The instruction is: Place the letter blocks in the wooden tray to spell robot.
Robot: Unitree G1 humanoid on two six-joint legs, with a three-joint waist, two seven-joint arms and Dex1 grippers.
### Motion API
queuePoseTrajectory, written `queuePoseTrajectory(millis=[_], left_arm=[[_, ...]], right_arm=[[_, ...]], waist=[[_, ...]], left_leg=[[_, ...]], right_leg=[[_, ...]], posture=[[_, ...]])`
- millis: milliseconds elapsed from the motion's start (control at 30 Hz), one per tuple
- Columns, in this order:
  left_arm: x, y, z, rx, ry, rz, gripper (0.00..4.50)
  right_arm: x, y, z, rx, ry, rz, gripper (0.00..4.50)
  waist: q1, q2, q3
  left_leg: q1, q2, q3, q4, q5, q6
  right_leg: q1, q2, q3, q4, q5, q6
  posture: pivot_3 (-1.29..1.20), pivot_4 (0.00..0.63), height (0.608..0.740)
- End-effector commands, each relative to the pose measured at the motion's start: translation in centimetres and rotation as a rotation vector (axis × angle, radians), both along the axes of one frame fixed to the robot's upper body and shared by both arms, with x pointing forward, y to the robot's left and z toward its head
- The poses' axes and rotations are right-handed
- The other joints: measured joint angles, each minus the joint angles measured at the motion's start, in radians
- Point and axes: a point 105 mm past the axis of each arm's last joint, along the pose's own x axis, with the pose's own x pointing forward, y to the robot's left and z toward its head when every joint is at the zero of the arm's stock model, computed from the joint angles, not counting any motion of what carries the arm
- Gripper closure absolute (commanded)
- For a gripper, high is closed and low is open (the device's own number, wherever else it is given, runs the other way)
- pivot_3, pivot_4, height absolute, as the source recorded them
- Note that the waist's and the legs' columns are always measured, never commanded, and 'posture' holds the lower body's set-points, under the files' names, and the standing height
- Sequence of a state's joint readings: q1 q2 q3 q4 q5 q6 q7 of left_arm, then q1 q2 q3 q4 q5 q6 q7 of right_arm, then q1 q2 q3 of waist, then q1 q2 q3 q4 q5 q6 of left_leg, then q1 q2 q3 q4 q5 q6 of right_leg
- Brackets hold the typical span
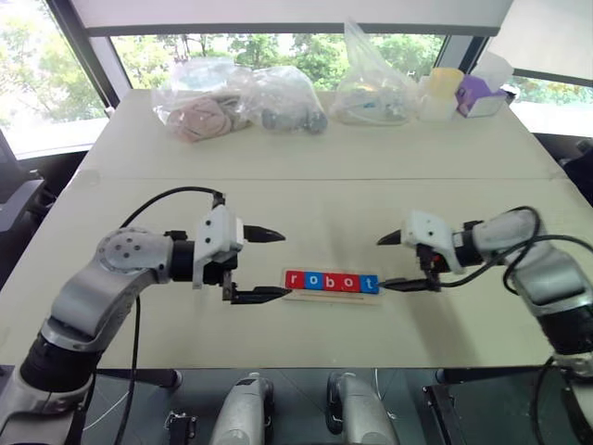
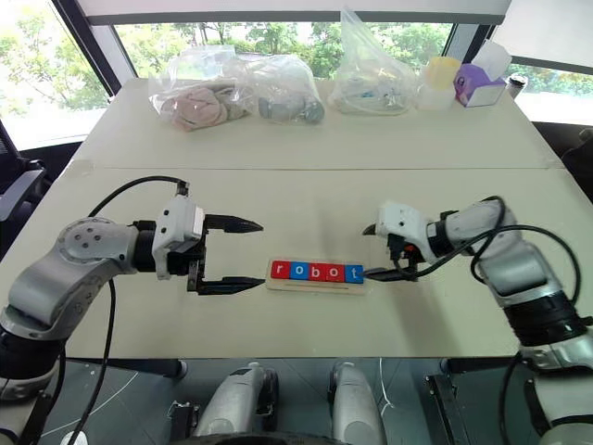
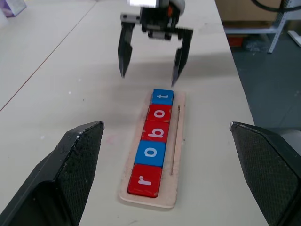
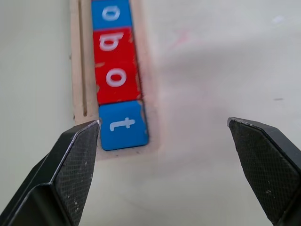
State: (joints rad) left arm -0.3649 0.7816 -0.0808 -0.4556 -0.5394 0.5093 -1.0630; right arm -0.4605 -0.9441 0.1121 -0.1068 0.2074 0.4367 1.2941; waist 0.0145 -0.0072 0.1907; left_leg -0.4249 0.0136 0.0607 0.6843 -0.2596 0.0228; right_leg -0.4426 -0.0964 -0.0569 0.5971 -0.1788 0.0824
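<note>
From the head view, the left gripper (image 1: 259,264) and right gripper (image 1: 397,261) both gape empty at either end of the wooden tray (image 1: 331,295). Left wrist view: five letter blocks (image 3: 153,153) spell robot. Right wrist view: the t block (image 4: 123,124) sits last, so the task looks finished.

Daylight is coming through wide windows (image 1: 56,65) showing green trees. Clear plastic bags (image 1: 236,102) and a purple tissue box (image 1: 482,93) are sitting along the pale bench's (image 1: 324,153) far edge.
</note>
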Motion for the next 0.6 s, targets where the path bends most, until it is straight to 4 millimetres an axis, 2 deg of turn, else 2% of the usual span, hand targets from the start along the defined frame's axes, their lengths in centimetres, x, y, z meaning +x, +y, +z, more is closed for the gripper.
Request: queuePoseTrajectory(millis=[33, 300, 600], left_arm=[[-0.4, 0.5, 1.0, -0.007, -0.039, 0.013, 0.00], [-0.4, 1.7, 0.7, -0.008, 0.002, 0.074, 0.00], [-0.9, 4.0, -0.7, 0.063, 0.078, 0.113, 0.00]], right_arm=[[-1.6, -0.2, 2.3, 0.046, -0.029, -0.021, 0.03], [-5.7, -0.9, 2.9, 0.124, 0.024, -0.151, 0.03], [-8.3, -0.2, 1.8, 0.170, 0.086, -0.226, 0.03]], waist=[[-0.001, 0.000, 0.000], [0.000, 0.000, 0.000], [-0.001, 0.000, -0.001]], left_leg=[[0.000, 0.000, 0.000, 0.000, 0.000, 0.000], [0.000, 0.001, 0.000, 0.000, 0.000, 0.000], [0.001, 0.001, 0.000, 0.000, 0.000, 0.000]], right_leg=[[0.000, 0.000, 0.000, 0.000, 0.000, 0.000], [0.000, 0.000, 0.000, 0.000, 0.000, 0.000], [0.000, 0.000, 0.000, 0.000, 0.000, 0.000]], posture=[[0.00, 0.150, 0.740], [0.00, 0.150, 0.740], [0.00, 0.150, 0.740]])
